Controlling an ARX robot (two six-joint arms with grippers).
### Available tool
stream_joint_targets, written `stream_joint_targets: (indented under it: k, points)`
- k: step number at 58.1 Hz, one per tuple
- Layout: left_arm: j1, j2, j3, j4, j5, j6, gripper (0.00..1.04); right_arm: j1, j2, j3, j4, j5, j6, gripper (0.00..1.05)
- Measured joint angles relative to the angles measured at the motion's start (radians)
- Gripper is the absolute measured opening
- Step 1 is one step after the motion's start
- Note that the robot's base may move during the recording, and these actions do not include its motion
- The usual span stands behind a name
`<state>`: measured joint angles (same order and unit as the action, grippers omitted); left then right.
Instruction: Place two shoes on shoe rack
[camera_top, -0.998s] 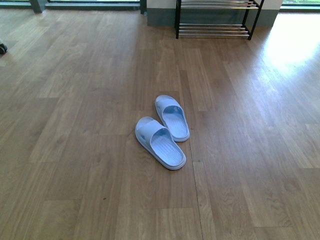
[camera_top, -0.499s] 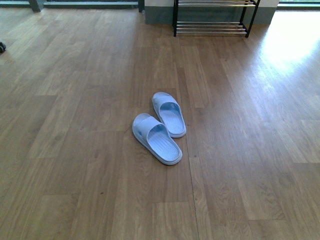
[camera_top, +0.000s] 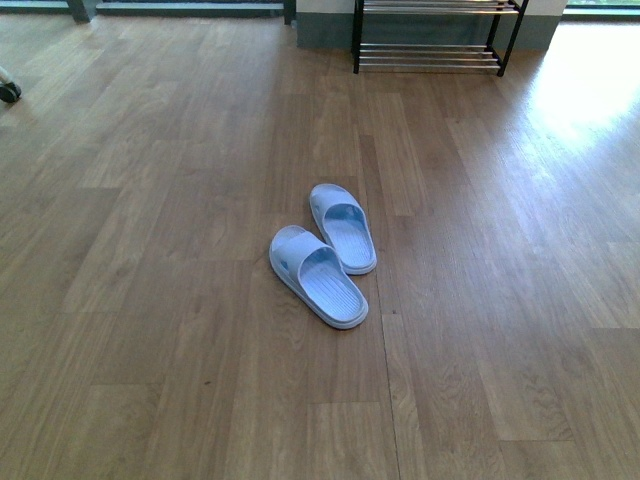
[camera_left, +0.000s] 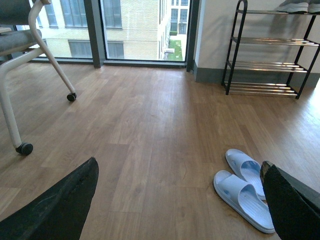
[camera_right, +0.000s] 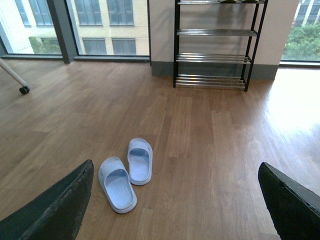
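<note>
The shoe rack (camera_top: 430, 45) stands against the far wall, a black frame with chrome bars, also seen in the left wrist view (camera_left: 270, 41) and the right wrist view (camera_right: 215, 32). Two grey shoes with white soles (camera_left: 293, 6) rest on its top tier, cut off by the picture's edge. My left gripper (camera_left: 177, 200) is open above bare floor, far from the rack, with nothing between its black fingers (camera_left: 60, 210). My right gripper (camera_right: 175, 200) hangs open too, and it holds nothing.
A pair of pale blue slide sandals (camera_top: 325, 255) lies mid-floor between me and the rack, by the left gripper's finger (camera_left: 242, 195) and near the right gripper (camera_right: 125, 175). A white wheeled chair (camera_left: 20, 60) stands far left. Large windows (camera_right: 100, 25) line the back wall.
The front view has shifted slightly, so the sandals and rack sit a little differently in the picture. A chair castor now shows at the far left. Nothing was grasped or released.
</note>
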<state>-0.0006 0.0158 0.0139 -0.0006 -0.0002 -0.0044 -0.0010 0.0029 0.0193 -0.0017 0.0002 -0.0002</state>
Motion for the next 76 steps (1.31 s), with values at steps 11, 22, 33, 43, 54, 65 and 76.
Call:
stream_joint_targets:
  k: [11, 22, 33, 43, 54, 65, 76]
  points:
    - [0.0, 0.0, 0.0, 0.0, 0.0, 0.0, 0.95, 0.0, 0.0, 0.0, 0.0, 0.0, 0.0, 0.95]
    - [0.0, 0.0, 0.0, 0.0, 0.0, 0.0, 0.95, 0.0, 0.0, 0.0, 0.0, 0.0, 0.0, 0.95]
    - [0.0, 0.0, 0.0, 0.0, 0.0, 0.0, 0.95, 0.0, 0.0, 0.0, 0.0, 0.0, 0.0, 0.95]
    - [0.0, 0.0, 0.0, 0.0, 0.0, 0.0, 0.95, 0.0, 0.0, 0.0, 0.0, 0.0, 0.0, 0.95]
    - [0.0, 0.0, 0.0, 0.0, 0.0, 0.0, 0.95, 0.0, 0.0, 0.0, 0.0, 0.0, 0.0, 0.95]
    - [0.0, 0.0, 0.0, 0.0, 0.0, 0.0, 0.95, 0.0, 0.0, 0.0, 0.0, 0.0, 0.0, 0.95]
    - [0.0, 0.0, 0.0, 0.0, 0.0, 0.0, 0.95, 0.0, 0.0, 0.0, 0.0, 0.0, 0.0, 0.95]
